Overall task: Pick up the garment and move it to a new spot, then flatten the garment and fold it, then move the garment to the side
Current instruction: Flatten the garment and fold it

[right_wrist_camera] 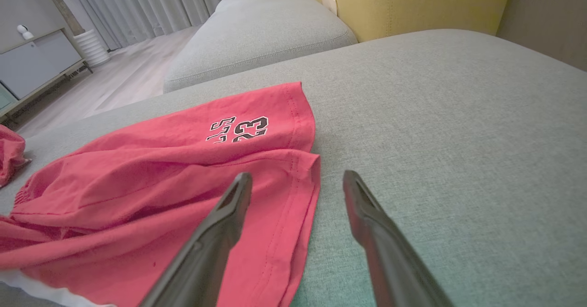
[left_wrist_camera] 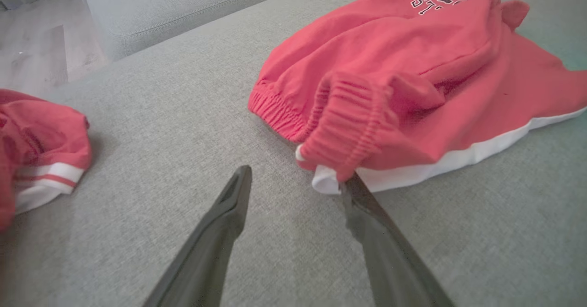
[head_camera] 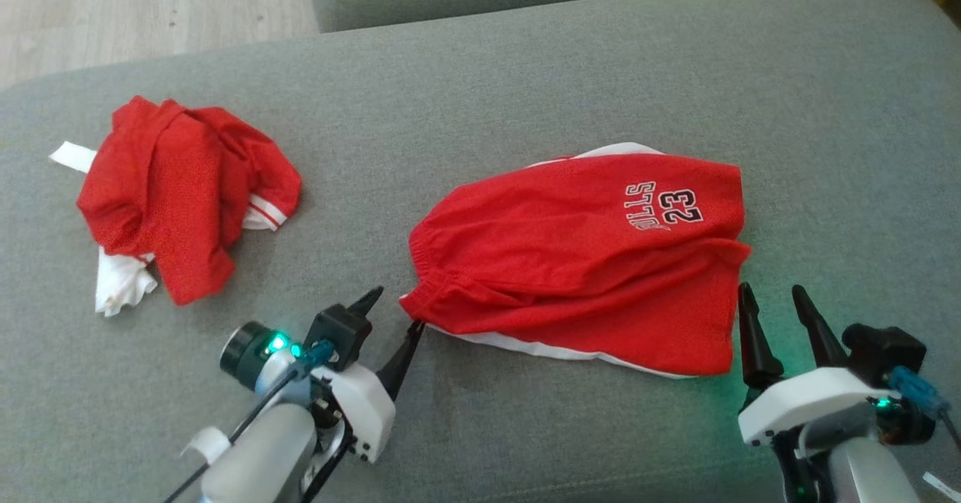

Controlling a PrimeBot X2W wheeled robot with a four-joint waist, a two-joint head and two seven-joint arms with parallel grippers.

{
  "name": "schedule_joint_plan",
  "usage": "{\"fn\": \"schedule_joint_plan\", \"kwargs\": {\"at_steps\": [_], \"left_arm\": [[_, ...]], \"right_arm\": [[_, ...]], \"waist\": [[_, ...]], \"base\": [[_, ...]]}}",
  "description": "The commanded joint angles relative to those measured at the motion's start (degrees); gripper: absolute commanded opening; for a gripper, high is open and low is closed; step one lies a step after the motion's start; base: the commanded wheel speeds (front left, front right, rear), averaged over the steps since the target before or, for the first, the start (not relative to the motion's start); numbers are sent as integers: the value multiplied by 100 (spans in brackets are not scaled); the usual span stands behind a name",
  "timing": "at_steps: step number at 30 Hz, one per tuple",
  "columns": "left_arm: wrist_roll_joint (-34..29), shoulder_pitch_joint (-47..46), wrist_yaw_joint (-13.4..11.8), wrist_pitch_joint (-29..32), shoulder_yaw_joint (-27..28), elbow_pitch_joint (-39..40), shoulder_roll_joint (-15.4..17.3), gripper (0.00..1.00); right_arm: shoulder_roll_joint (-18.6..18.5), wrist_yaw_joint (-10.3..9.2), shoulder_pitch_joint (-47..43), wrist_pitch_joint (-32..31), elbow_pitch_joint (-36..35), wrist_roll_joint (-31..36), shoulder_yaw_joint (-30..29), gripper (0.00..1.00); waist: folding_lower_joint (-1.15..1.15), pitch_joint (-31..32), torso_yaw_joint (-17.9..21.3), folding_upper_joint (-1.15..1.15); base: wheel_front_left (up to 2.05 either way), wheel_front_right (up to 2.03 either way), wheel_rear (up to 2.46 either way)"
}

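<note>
The garment (head_camera: 585, 263) is a pair of red shorts with white trim and a "23" print, folded over on the grey sofa cushion (head_camera: 525, 82). My left gripper (head_camera: 394, 311) is open at the waistband corner; in the left wrist view (left_wrist_camera: 296, 176) one fingertip touches the white hem of the shorts (left_wrist_camera: 412, 91), nothing held. My right gripper (head_camera: 773, 300) stands open just off the leg-hem end. In the right wrist view (right_wrist_camera: 296, 181) one finger hovers over the hem of the shorts (right_wrist_camera: 160, 174), the other over bare cushion.
A second red and white garment (head_camera: 180, 195) lies crumpled at the cushion's left, also in the left wrist view (left_wrist_camera: 36, 151). Another grey cushion (right_wrist_camera: 261, 27) and wooden floor (head_camera: 112, 7) lie beyond; a yellow backrest (right_wrist_camera: 412, 0) rises behind.
</note>
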State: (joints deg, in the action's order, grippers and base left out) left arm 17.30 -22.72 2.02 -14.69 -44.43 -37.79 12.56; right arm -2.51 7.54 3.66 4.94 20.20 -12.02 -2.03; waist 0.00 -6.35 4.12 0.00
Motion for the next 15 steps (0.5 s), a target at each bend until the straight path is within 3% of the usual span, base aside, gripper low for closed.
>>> {"fn": "schedule_joint_plan", "kwargs": {"at_steps": [1,15], "left_arm": [[-68,-70,-42,-31,254,174,125,100],[-224,1006,-64,-31,1141,1756,422,100]], "right_arm": [[-37,-5,12,12,-214,31,155,100],[-37,-5,-230,60,-220,-93,177,100]], "waist": [[0,43,-27,0],[0,387,-197,0]], "base": [[0,0,0],[0,0,0]]}}
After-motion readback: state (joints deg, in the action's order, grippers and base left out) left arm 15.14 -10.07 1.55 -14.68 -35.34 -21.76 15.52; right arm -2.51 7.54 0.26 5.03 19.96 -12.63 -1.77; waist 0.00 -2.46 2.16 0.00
